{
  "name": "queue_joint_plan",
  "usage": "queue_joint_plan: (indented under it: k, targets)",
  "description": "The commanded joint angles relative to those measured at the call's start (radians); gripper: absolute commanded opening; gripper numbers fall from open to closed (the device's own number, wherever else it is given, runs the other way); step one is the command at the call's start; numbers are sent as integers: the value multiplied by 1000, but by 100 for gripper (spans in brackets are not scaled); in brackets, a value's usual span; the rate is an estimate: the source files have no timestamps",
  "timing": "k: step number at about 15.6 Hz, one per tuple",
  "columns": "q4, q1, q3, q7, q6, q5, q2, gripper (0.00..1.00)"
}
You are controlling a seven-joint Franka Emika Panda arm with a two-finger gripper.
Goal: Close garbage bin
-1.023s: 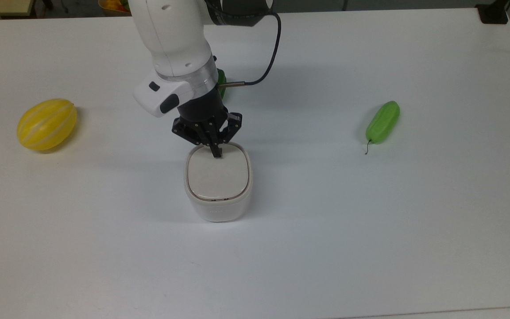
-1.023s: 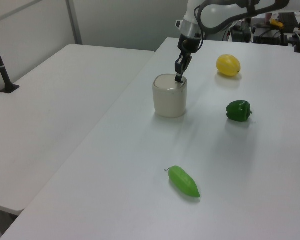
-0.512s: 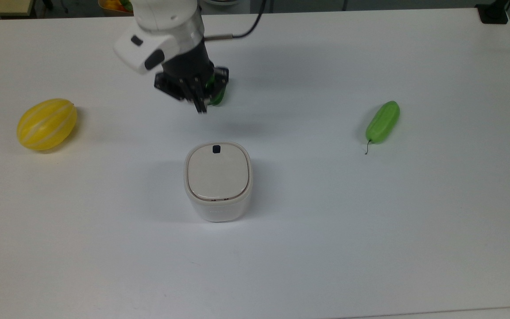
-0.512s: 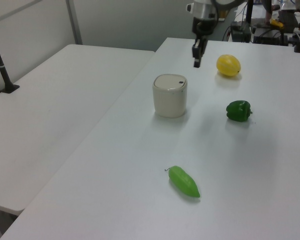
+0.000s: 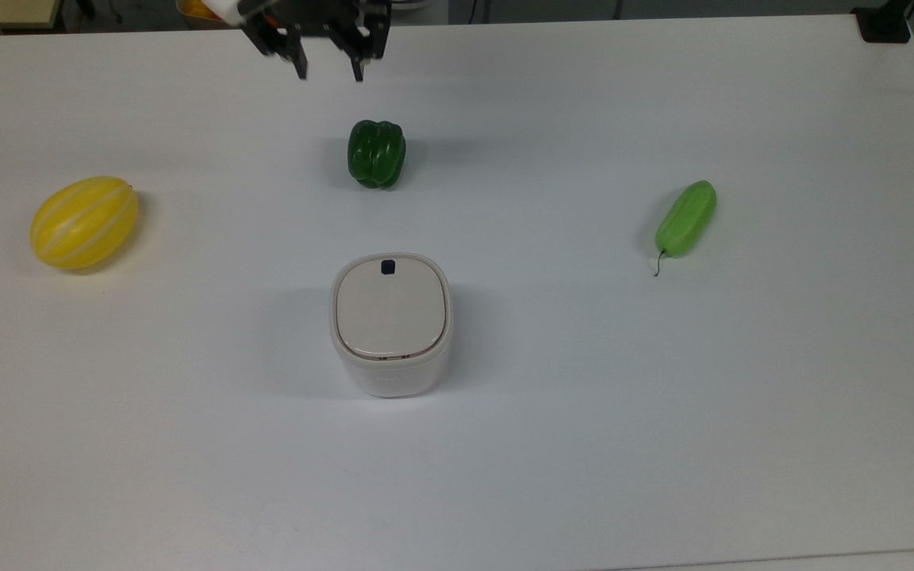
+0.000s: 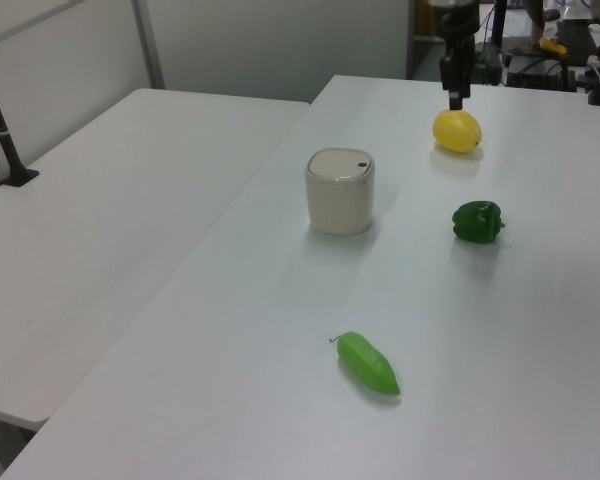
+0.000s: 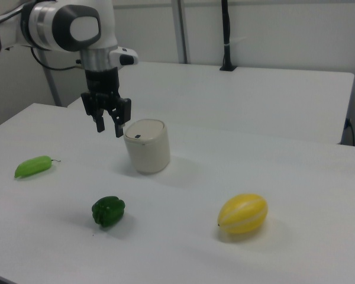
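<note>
Garbage bin [image 5: 390,323]: upright near table [image 5: 663,412] centre in top view, beige lid [image 5: 390,308] flat on rim, dark button [image 5: 387,267] on lid edge nearest green bell pepper [image 5: 377,153]. Gripper [image 5: 328,70]: at top view's upper edge, beyond pepper, well apart from bin; jaws spread, holding nothing, raised off table in right view [image 7: 109,126]. Yellow melon [image 5: 84,221]: far toward top view's left. Green chili pepper [image 5: 685,217]: far toward top view's right. Second white table [image 6: 110,200]: alongside, left view's left.

Top view steeply overhead; left and right views oblique from opposite table [image 5: 663,444] ends.
</note>
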Motion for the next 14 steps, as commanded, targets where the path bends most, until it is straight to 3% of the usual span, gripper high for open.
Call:
queue_joint_plan:
  k: [1, 4, 14]
  targets:
    - [-54, -48, -5, 23, -13, -9, -90, 100]
    - [-53, -65, -5, 89, -48, -12, -116, 100]
    - [-45, -105, -5, 91, -88, -12, -150, 100]
